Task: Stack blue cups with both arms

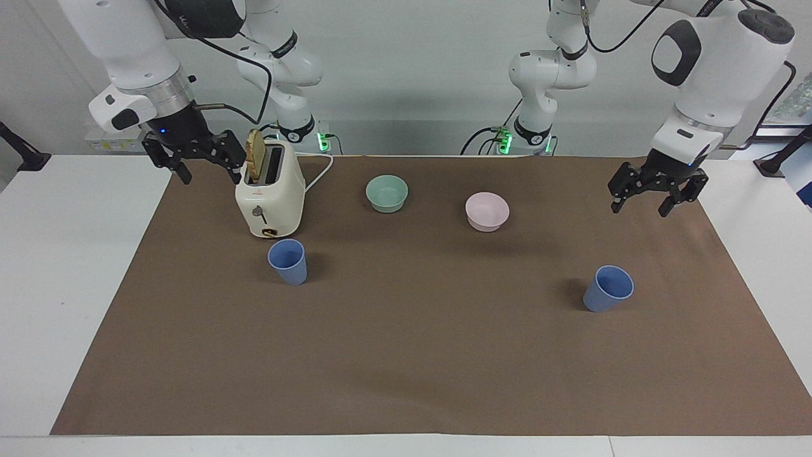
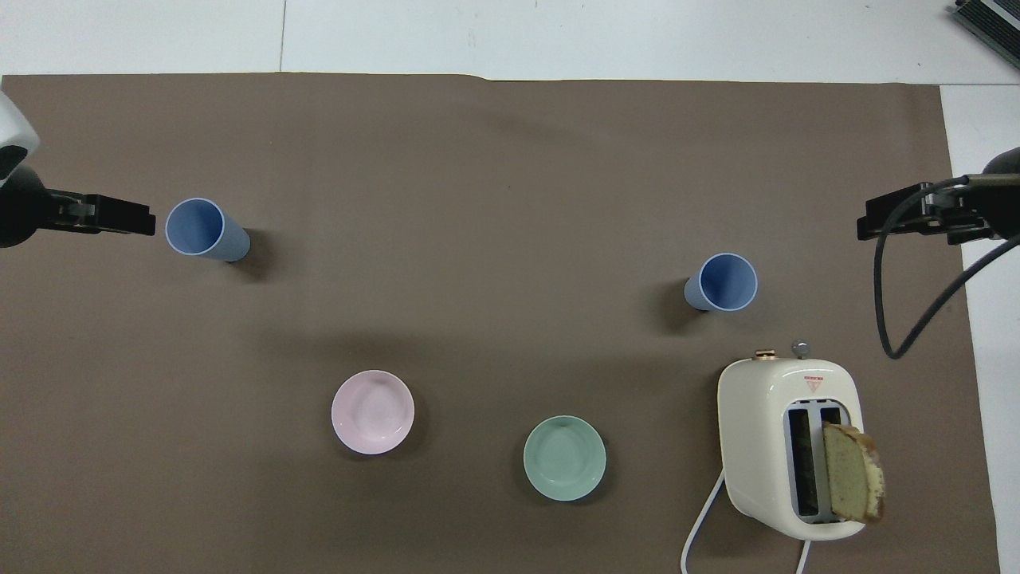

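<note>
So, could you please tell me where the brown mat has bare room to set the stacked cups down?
The widest free patch is the mat between the two blue cups and everything farther from the robots. It is crowded nearer them: pink bowl, green bowl, toaster. The left hand and right hand hang open above the mat's ends.

One cup [image 1: 288, 261] sits just beside the toaster [image 1: 269, 190].

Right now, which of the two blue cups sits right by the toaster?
The blue cup at the right arm's end, beside the toaster. The other blue cup stands alone.
</note>
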You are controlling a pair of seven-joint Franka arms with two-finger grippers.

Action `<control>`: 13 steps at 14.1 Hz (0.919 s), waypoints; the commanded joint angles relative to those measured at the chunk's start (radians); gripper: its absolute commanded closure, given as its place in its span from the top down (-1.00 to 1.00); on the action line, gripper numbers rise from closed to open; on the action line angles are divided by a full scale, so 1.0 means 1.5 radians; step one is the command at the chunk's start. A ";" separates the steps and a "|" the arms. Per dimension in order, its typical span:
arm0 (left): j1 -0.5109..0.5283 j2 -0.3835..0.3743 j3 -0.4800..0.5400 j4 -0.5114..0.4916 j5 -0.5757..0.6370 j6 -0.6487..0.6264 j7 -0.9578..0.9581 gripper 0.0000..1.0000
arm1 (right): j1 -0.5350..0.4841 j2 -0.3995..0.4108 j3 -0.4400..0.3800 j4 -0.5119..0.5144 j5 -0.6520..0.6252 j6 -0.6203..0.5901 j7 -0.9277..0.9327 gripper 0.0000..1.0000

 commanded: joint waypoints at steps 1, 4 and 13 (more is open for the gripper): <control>0.019 0.033 -0.005 -0.019 -0.011 0.058 0.022 1.00 | -0.010 -0.016 0.004 -0.022 0.011 0.011 -0.009 1.00; 0.041 0.078 -0.005 -0.024 -0.011 0.104 0.032 1.00 | -0.010 -0.017 0.004 -0.022 0.011 0.011 -0.009 1.00; 0.070 0.160 -0.006 -0.098 -0.053 0.269 0.042 0.89 | -0.010 -0.016 0.004 -0.022 0.011 0.011 -0.009 1.00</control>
